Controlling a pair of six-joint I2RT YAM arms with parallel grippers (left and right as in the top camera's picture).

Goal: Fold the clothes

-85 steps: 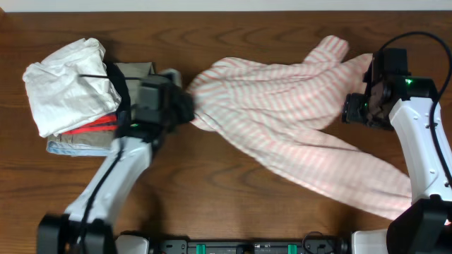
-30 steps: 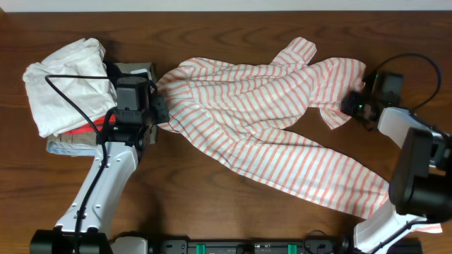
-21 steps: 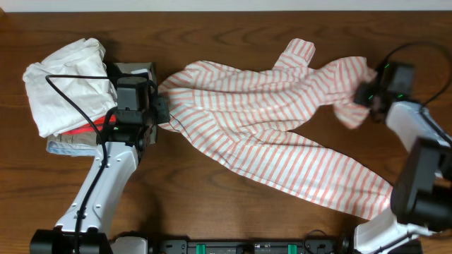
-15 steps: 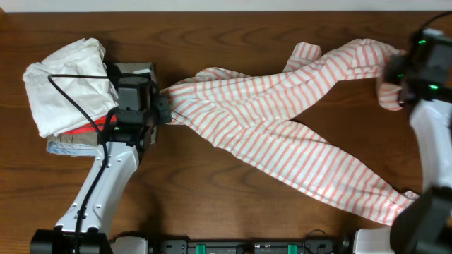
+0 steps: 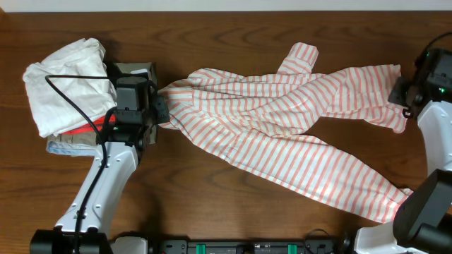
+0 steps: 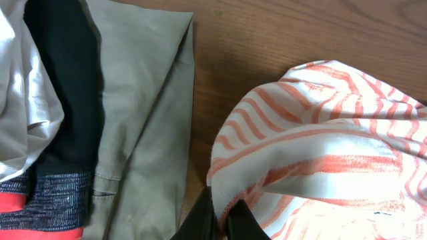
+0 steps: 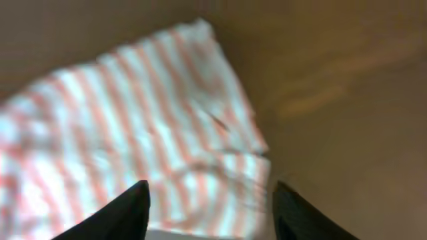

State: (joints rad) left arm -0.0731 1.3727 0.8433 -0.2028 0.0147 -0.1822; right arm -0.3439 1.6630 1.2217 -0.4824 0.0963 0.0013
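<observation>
The shirt [image 5: 282, 120] is striped coral-pink and white, the crumpled garment [image 5: 63, 85] plain white, the table [image 5: 212, 212] dark brown.

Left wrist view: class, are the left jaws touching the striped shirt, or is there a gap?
Touching. The left wrist view shows the left jaws pinched shut on an edge fold of the striped shirt.

The striped shirt [image 5: 282, 120] covers the middle of the counter [image 5: 212, 204] from 9 to 3 o'clock, with one sleeve trailing to 4 o'clock. A pile of garments [image 5: 67, 92] blocks 10 o'clock, and the left arm [image 5: 106, 176] stands just beside it. Bare wood lies at 6 to 7 o'clock, along the 12 o'clock edge, and at 2 o'clock near the right pincer [image 5: 404, 92].
</observation>
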